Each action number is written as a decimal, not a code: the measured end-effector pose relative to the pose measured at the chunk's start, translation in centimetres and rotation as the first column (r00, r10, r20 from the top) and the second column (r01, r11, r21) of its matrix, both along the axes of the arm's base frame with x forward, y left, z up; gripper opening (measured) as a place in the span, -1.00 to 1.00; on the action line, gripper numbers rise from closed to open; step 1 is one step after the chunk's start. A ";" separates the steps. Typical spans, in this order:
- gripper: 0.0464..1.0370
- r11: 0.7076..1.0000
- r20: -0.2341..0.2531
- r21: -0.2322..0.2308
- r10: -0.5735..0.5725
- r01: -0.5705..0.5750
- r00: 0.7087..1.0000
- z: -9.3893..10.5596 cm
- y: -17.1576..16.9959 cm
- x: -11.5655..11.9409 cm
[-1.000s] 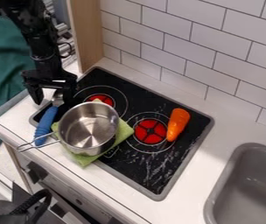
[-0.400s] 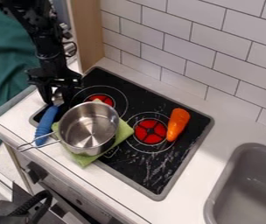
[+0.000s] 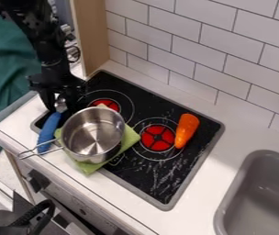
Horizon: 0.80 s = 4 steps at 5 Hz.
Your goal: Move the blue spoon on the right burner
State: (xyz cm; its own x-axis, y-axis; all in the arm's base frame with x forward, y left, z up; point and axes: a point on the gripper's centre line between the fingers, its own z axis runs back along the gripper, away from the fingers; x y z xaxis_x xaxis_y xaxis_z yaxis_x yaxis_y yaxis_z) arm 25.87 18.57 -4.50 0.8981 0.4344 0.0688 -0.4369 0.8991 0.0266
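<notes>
The black gripper [image 3: 60, 102] is low over the stove's left corner, its fingers closed against both sides of the blue spoon's metal head. The blue spoon [image 3: 48, 132] lies left of the pot, its handle slanting toward the counter's front edge and its head partly hidden between the fingers. On the right burner [image 3: 158, 137], a red disc with rings around it, nothing rests over the centre; an orange carrot-like toy [image 3: 186, 130] lies at its right side.
A steel pot [image 3: 93, 134] stands on a green cloth [image 3: 131, 137], partly covering the left burner [image 3: 105, 104]. Its wire handle extends near the spoon's handle end. A grey sink [image 3: 261, 197] is at lower right, with a tiled wall [image 3: 197, 50] behind.
The gripper has shifted slightly right and down, and its fingers have come together from a wider gap onto the spoon's head. The pot and carrot-like toy have stayed put.
</notes>
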 end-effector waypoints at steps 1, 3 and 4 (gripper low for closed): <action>-0.02 0.999 0.030 0.008 -0.050 0.049 0.998 1.6 -1.5 -0.8; -0.02 0.993 0.107 0.035 -0.119 0.116 0.987 4.4 -2.5 -1.2; -0.02 0.978 0.133 0.071 -0.205 0.197 0.970 4.9 -2.7 -1.1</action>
